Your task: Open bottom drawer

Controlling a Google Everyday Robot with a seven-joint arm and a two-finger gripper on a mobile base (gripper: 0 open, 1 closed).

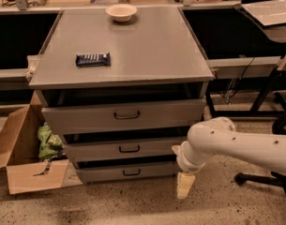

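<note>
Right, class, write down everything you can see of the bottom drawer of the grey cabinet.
The bottom drawer is the lowest and shallowest of three grey fronts, plain and matte, probably painted metal. A small dark loop handle sits at its middle. It lies level, just above the floor, with a dark gap over it; its inside is not visible. The gripper hangs pointing down at its right end, apart from the handle; whether it touches the front cannot be told.
</note>
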